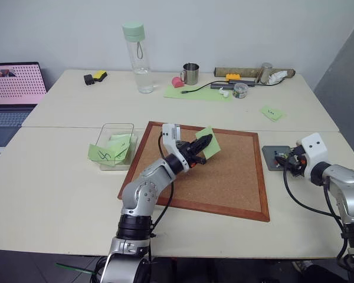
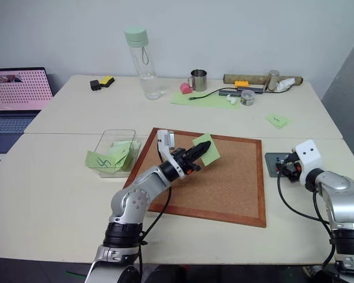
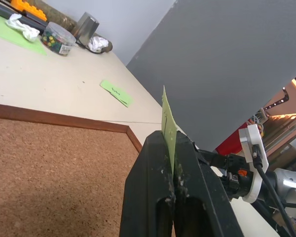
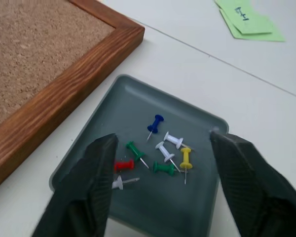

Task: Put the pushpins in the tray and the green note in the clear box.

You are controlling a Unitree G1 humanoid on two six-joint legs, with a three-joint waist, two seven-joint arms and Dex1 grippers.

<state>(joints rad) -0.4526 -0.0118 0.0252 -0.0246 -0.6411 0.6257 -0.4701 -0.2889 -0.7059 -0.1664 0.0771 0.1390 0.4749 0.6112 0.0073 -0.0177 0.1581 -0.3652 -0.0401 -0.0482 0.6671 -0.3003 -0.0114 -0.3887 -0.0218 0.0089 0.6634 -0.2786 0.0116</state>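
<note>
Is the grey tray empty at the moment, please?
No: the tray holds several pushpins, seen between the open right gripper fingers.

The dark grey tray (image 4: 138,173) holds blue, white, yellow, green and red pushpins (image 4: 160,153). The light green note (image 1: 207,142) is plain; the corkboard (image 1: 224,171) is tan, framed in reddish-brown wood.

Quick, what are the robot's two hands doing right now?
Left gripper: shut on the green note.
Right gripper: open, holding nothing, over the tray.
</note>
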